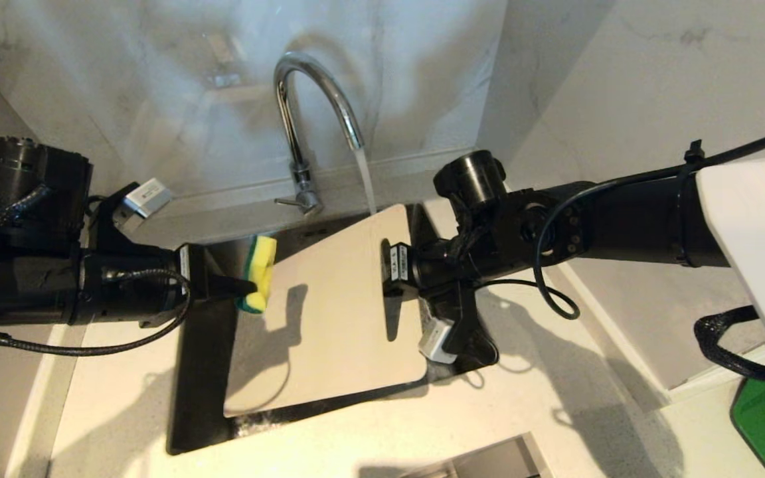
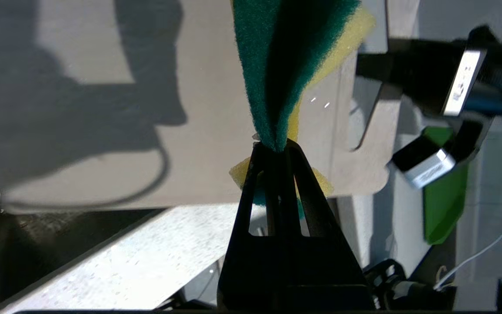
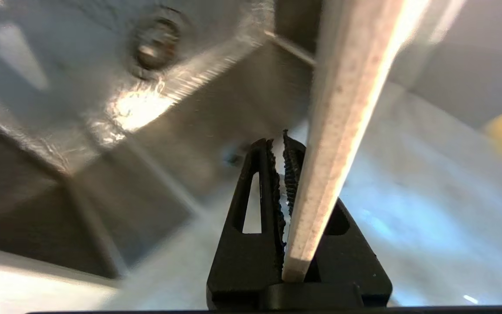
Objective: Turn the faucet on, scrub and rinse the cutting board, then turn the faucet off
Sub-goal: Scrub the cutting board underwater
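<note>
Pinching the cutting board [image 1: 329, 312] by its short edge, the right gripper [image 1: 392, 265] props it tilted over the sink [image 1: 200, 372]; stiff, light, probably slick when wet. Opposite, the left gripper [image 1: 250, 287] squeezes a soft sponge [image 1: 259, 272] beside the board's far edge.

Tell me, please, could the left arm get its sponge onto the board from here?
Probably yes: the sponge in the left pincer hangs at the board's edge, with nothing between; the right pincer grips the far edge.

Kitchen, chrome faucet [image 1: 316, 113] running over dark sink [image 1: 200, 345], marble wall [image 1: 157, 79], pale countertop [image 1: 489, 425]
</note>
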